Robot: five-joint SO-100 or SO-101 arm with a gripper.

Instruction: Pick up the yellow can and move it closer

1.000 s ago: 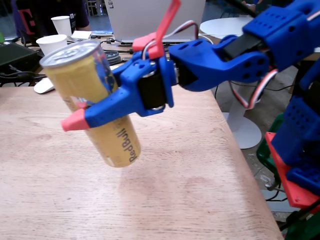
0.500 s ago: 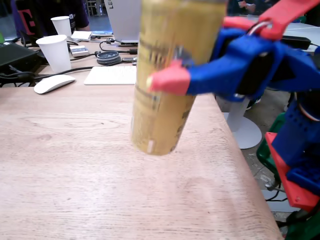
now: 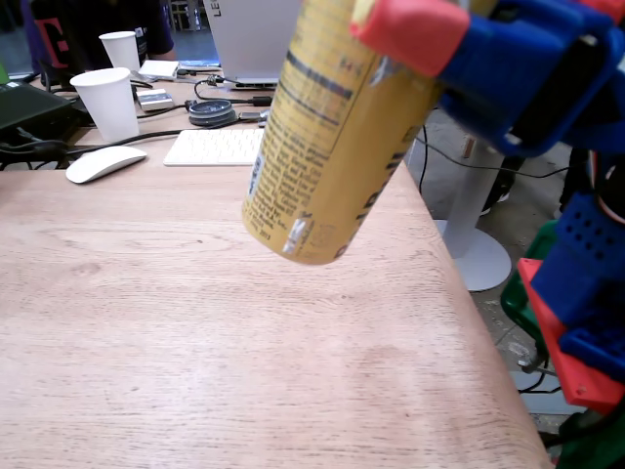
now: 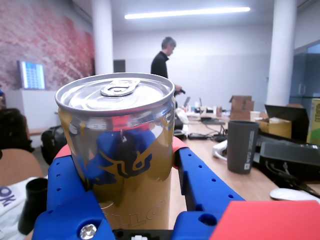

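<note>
Since a second ago the tall slim golden-yellow metal drink can [image 3: 337,137] has swung from leaning at ten o'clock, low over the board, to a steep tilt much nearer the lens, its base now pointing toward seven o'clock and its top cut off by the upper edge of the fixed view. It hangs clear of the pale wooden table [image 3: 195,371], so the carry looks well under way and the setting-down is not yet done.

The blue two-finger gripper with red tips [image 3: 420,44] is clamped across the can's middle; in the wrist view its blue fingers [image 4: 205,185] press the can [image 4: 120,150] from three and nine o'clock, below the silver pull-tab lid. That mid-body grasp probably lets the base reach the table first.

Most of the arm lies outside the fixed view, and the near red tip hides where the far finger touches. The small print on the can is unreadable.

At ten o'clock stand a white paper cup [image 3: 105,101] and a white computer mouse [image 3: 104,162], well apart from the can.
</note>
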